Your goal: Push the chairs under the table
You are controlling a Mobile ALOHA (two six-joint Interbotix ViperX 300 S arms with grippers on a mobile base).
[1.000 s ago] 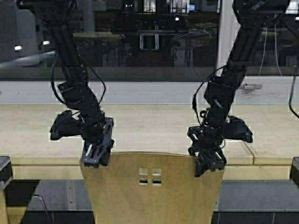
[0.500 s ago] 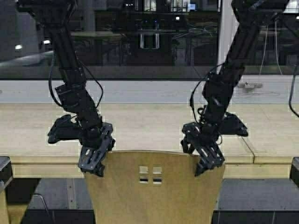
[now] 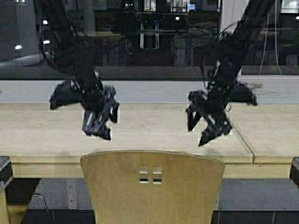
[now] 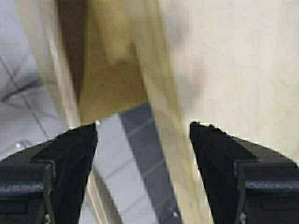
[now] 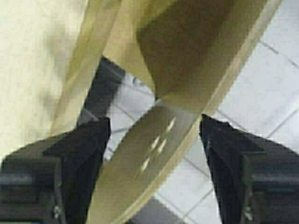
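A chair (image 3: 152,189) with a yellow-tan curved plywood back and small square cutouts stands at the near edge of the long pale wood table (image 3: 140,126), its back just in front of the thick front edge. My left gripper (image 3: 99,122) hangs open and empty above the table, over the chair back's left corner. My right gripper (image 3: 210,126) hangs open and empty above the table, over the right corner. Neither touches the chair. The right wrist view shows the chair back (image 5: 154,154) below the open fingers. The left wrist view shows the table edge (image 4: 159,98).
A dark window with reflections runs behind the table. A pale sill lies along the table's far side. Dark objects sit at the far left (image 3: 3,170) and far right (image 3: 295,170) edges by the table front. The floor is grey tile (image 3: 56,196).
Both grippers have let go of the chair back's top corners and risen up and back over the table. The chair back stays in about the same place.
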